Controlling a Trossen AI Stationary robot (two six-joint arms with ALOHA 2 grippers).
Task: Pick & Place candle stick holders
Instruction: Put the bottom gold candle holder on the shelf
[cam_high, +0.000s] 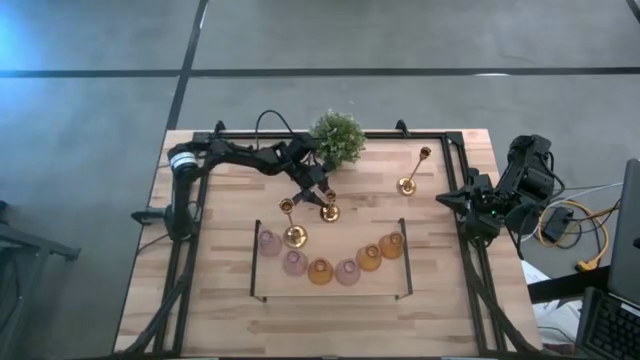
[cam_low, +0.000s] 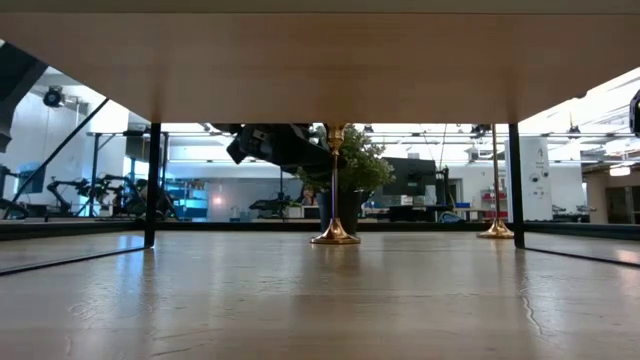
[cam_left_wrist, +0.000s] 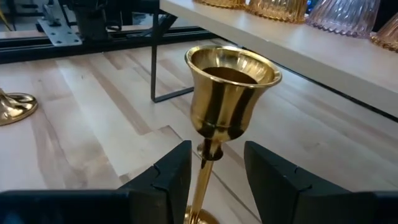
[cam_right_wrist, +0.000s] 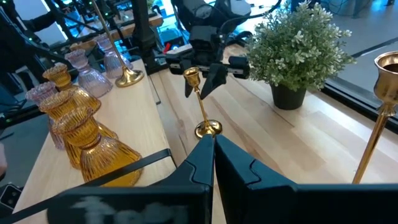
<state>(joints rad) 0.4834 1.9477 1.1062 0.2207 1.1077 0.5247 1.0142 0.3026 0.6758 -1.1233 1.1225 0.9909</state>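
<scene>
Your left gripper (cam_left_wrist: 211, 171) stands open astride the thin stem of the middle candlestick (cam_high: 328, 207), upright on the tabletop (cam_high: 220, 290) before the plant (cam_high: 337, 138); treat the brass as rigid, slick and top-heavy, so clamp squarely just beneath the cup.

The left arm is reaching across toward the potted plant (cam_high: 337, 138), its left gripper (cam_high: 318, 193) just in front of the plant, fingers parted. The right arm is resting folded, well away from the plant, right gripper (cam_right_wrist: 213, 163) pressed closed.
</scene>
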